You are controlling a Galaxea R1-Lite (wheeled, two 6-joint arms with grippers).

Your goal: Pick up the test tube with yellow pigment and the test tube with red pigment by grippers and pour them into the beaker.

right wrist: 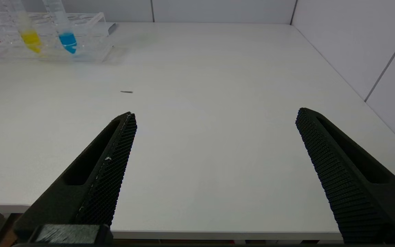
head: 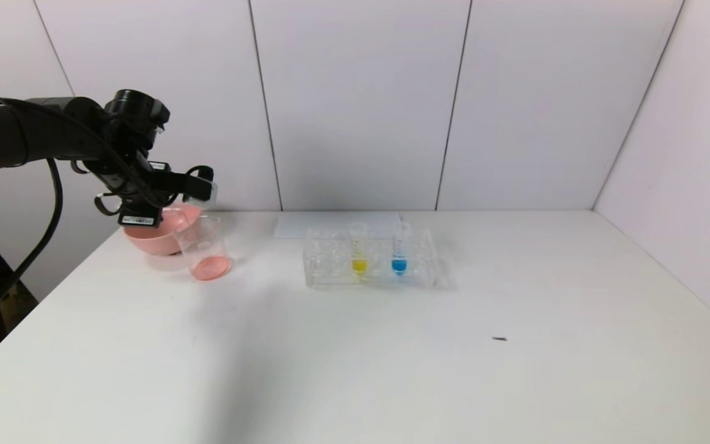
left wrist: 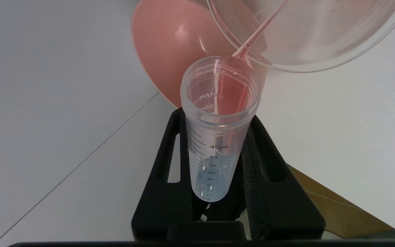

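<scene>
Head view shows my left hand (head: 198,188) pinching the red tube (left wrist: 218,127) mid-barrel, tipped over the beaker (head: 204,250). It looks light, slick and rigid; I'd grip gently. My right hand (right wrist: 214,151) is spread.

The right gripper (right wrist: 214,118) stands wide open above the white table (right wrist: 218,85); the test tube with yellow pigment (right wrist: 29,34) sits in the rack (right wrist: 91,27), upper left of the frame.

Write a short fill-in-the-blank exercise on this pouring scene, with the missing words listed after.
1. The left gripper tips the test tube with red pigment over the ____.
2. Beside the test tube with yellow pigment in the rack stands a tube of ____ liquid.
3. Behind the beaker sits a ____ bowl.

Missing words: beaker; blue; pink
</scene>
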